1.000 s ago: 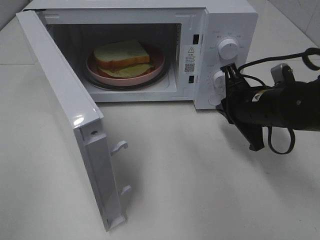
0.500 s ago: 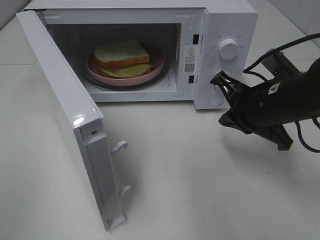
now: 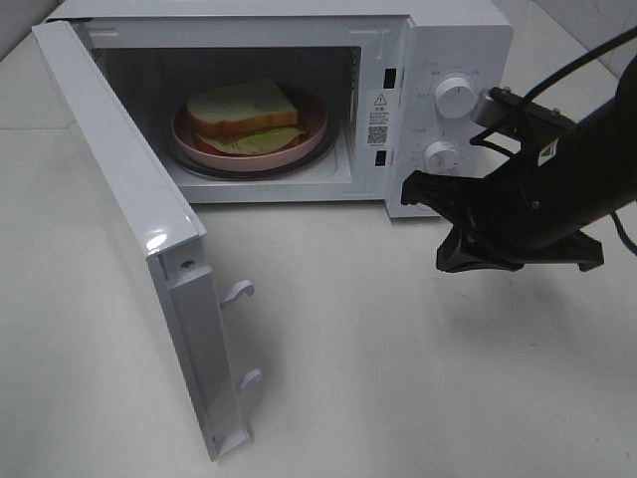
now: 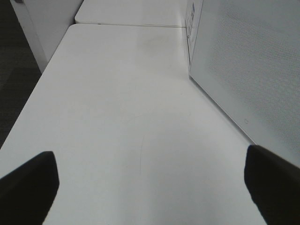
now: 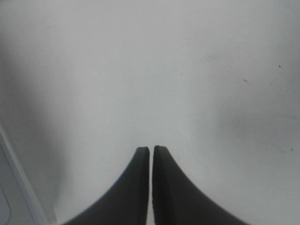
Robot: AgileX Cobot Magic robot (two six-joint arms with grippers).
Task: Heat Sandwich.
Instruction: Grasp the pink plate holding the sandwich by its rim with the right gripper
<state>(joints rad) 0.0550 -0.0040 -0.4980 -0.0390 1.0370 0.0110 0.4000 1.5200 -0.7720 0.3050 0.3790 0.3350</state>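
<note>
One white-bread lettuce sandwich [image 3: 242,112] sits on its round pink plate [image 3: 314,127] inside the white microwave [image 3: 458,40], whose door [image 3: 119,199] hangs open. The black right gripper [image 3: 410,189], jaws pressed together, has swung off the lower round dial [image 3: 441,155]; closing the door likely comes next.

White table [image 3: 398,378] w/ white microwave [image 3: 468,40] directly on it, door open at left.
</note>
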